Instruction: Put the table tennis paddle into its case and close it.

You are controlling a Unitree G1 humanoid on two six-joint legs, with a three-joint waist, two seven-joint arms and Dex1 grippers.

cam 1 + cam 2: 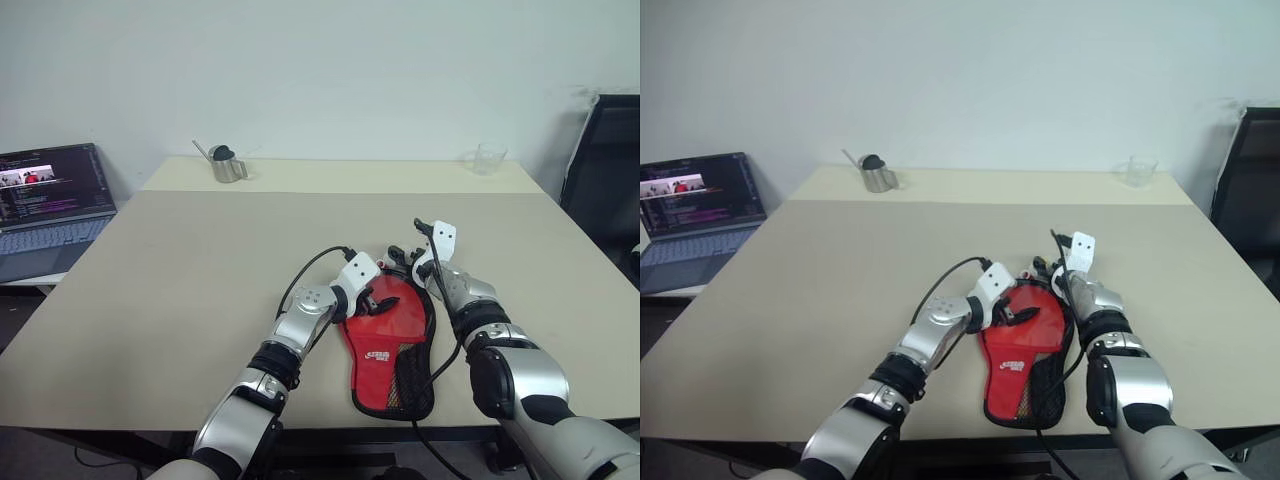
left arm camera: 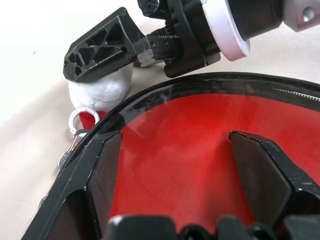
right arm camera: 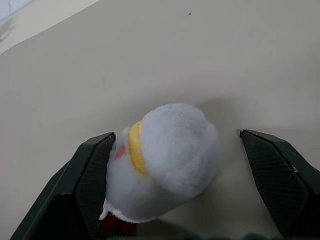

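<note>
Case at the table's (image 1: 180, 280) near edge, red outer face up.
Left gripper (image 1: 378, 302) is spread over the red face; right gripper (image 3: 175, 165), spread, brackets a white plush charm (image 3: 165, 160) beyond the rim.

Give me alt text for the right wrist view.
A fluffy white plush charm with a yellow band lies on the beige table, between the right gripper's two open black fingers.
</note>
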